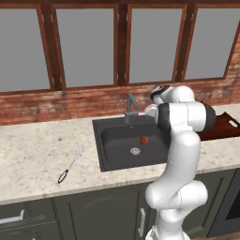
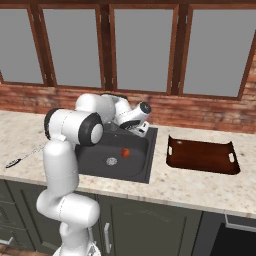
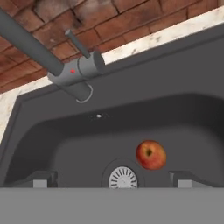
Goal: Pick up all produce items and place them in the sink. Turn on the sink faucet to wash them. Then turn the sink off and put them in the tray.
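Risk first: faucet (image 3: 72, 72) lever sits just ahead and left of the gripper (image 3: 111, 179); a clumsy approach likely clips the spout instead of the lever, or misses it. Gripper spread wide, holding nothing. Apple (image 3: 151, 155) resting on the sink (image 3: 39, 131) floor, just right of the drain (image 3: 123, 178), below and between the fingertips, nearer the right one. Tray (image 2: 200, 155) on the counter, right of the sink.

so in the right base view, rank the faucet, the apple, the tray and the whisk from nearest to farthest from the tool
1. sink faucet, right by the open tool at the sink's back edge
2. apple, in the basin beside the drain
3. tray, on the counter right of the sink
4. whisk, far left on the counter
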